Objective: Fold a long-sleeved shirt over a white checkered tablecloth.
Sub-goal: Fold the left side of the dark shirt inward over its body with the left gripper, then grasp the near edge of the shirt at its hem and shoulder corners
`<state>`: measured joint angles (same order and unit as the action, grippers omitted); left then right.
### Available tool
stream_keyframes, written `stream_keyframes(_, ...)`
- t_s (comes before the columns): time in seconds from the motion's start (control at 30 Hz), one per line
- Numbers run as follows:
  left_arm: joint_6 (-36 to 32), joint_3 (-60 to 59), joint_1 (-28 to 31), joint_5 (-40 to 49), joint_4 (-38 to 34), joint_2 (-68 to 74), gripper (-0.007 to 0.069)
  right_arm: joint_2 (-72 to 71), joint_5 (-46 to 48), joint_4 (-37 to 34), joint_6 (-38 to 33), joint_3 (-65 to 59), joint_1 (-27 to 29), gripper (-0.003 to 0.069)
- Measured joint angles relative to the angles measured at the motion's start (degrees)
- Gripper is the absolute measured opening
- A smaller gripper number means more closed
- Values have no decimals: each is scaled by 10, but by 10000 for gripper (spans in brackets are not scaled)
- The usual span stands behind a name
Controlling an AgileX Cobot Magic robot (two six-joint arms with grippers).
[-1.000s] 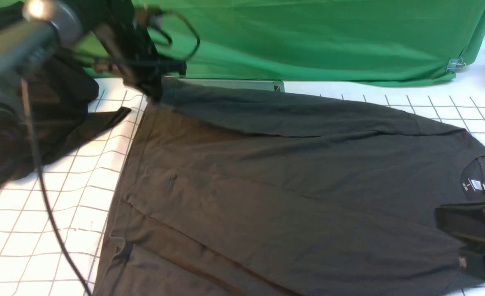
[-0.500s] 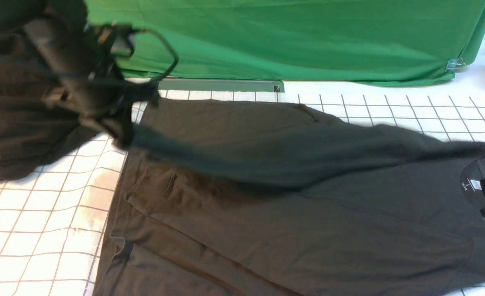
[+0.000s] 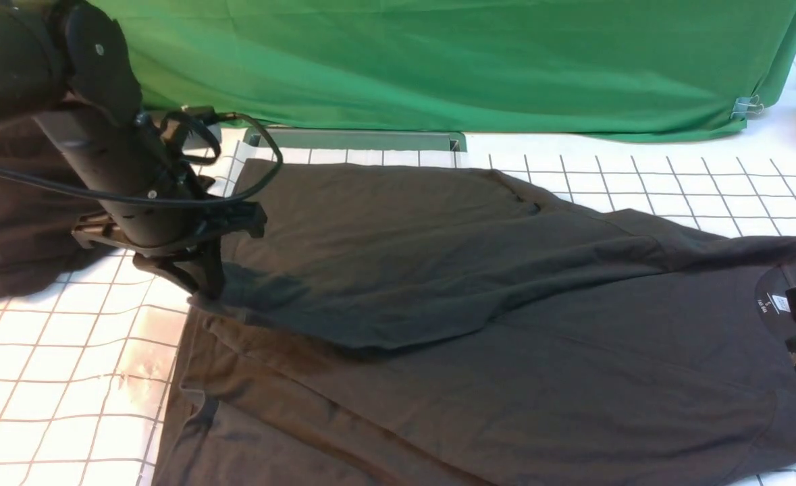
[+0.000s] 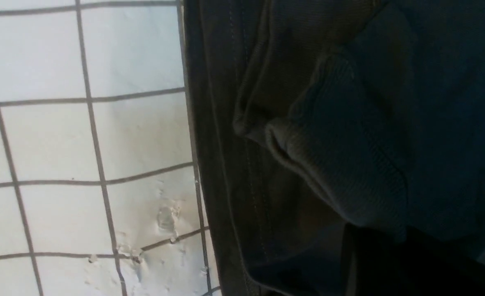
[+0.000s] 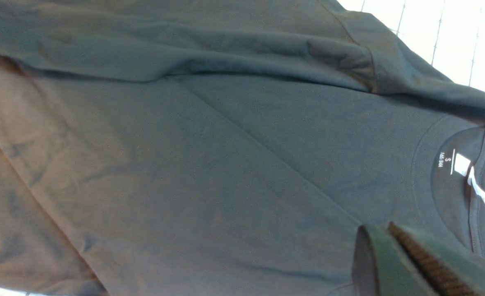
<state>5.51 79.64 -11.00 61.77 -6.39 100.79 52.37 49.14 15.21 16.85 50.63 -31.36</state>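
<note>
First fold under way! The long-sleeved shirt [image 3: 506,391] lies sideways on the white checkered tablecloth [image 3: 53,378], with collar and neck label [image 3: 780,304] to the right. Its far side is doubled toward the middle as a loose flap, not flattened. The left end effector [image 3: 202,287] sits at the hem end of that flap. Gripping or letting go? Can't tell, cloth hides the tips. The right end effector [image 5: 377,232] is pinched closed beside the collar, apparently empty. Left to do, I'd say: smooth this fold, bring the near side over, then halve it lengthwise.
</note>
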Motion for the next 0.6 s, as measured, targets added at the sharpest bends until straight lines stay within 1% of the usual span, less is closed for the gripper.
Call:
stream_keyframes(0.07, 0, -1, -6, 3, 5, 2, 177, 0, 0, 0, 0, 0, 0, 21)
stream_keyframes(0.2, 0, -1, -10, 19, 11, 5, 361, 1, 0, 3, 0, 1, 0, 21)
stream_keyframes(0.27, 0, -1, -10, 36, 22, 5, 429, 10, 1, 13, 8, 12, 2, 21)
stream_keyframes(0.3, 0, -1, -10, 47, 30, 5, 459, 21, 4, 17, 11, 28, 14, 21)
stream_keyframes(0.33, 0, -1, -10, 50, 33, 5, 461, 24, 5, 18, 11, 31, 14, 21)
stream_keyframes(0.37, 0, -1, -10, 60, 39, 3, 466, 45, 10, 20, 7, 52, 41, 21)
stream_keyframes(0.4, 0, -1, -10, 66, 42, 0, 456, 65, 13, 17, -4, 69, 64, 21)
stream_keyframes(0.43, 0, -1, -10, 68, 42, -5, 428, 93, 16, 4, -25, 87, 90, 13)
stream_keyframes(0.5, -2, -3, -10, 64, 33, -19, 334, 135, 22, -40, -76, 120, 144, 1)
stream_keyframes(0.6, -27, -16, -22, 50, 4, -50, 122, 219, 45, -167, -179, 160, 226, -7)
